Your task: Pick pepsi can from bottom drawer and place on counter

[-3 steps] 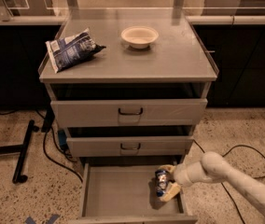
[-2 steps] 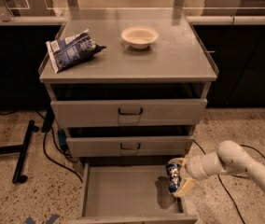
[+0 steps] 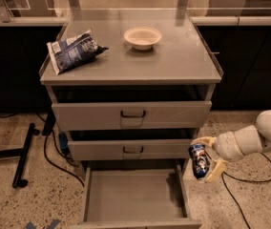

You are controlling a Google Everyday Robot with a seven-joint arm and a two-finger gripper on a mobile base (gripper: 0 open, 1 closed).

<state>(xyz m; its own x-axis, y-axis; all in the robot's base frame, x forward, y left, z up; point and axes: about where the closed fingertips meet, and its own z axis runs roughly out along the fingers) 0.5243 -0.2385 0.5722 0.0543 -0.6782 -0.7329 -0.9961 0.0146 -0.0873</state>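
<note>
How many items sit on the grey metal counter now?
2: blue-and-white chip bag at left, cream round bowl back centre. The gripper holds the dark blue pepsi can beside the grey bottom drawer.

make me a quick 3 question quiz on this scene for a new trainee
1. True or false: the pepsi can rests on the floor of the bottom drawer.
2. What stands on the counter along with the chip bag? A) white bowl B) mug C) sponge
3. Fill in: the gripper, just past the right end of the middle drawer, is shut on the ____.

Key: 1 false, the can is held in the air; 2 A; 3 pepsi can.
</note>
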